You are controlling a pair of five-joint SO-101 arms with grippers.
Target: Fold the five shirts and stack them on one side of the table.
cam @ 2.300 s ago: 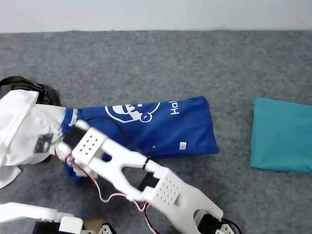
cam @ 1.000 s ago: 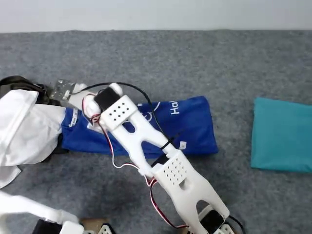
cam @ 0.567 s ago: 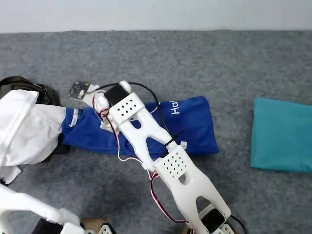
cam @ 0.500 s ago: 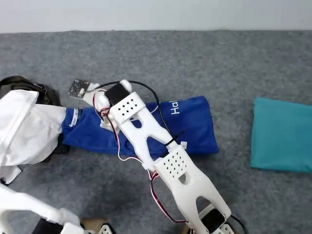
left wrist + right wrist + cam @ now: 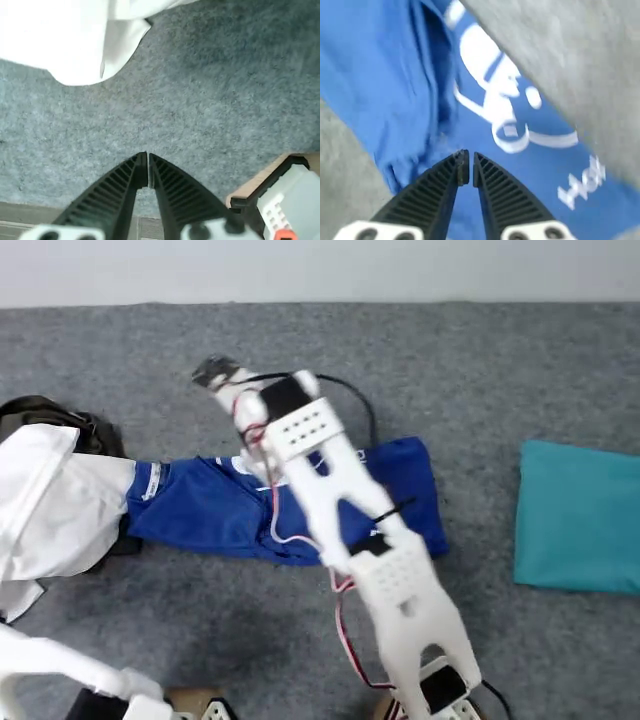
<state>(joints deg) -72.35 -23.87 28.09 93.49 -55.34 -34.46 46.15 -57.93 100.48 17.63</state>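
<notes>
A blue shirt (image 5: 210,510) with a white print lies stretched across the middle of the table. My right gripper (image 5: 213,372) hangs shut above the shirt's far left part, and nothing is between its fingers. Below the right gripper (image 5: 468,168) I see blue cloth (image 5: 395,75) and white print. A white shirt (image 5: 50,500) lies crumpled at the left, over a dark shirt (image 5: 45,412). A folded teal shirt (image 5: 578,516) rests at the right. My left gripper (image 5: 148,170) is shut over bare table, near the white shirt's edge (image 5: 65,40).
The grey felt table (image 5: 450,370) has free room along the far side and between the blue and teal shirts. A pale wall runs behind the far edge. The left arm's base (image 5: 70,675) sits at the near left corner.
My right gripper has lifted from the blue shirt's near left end and swung toward the far side and to the right. The shirt's left part now lies flatter.
</notes>
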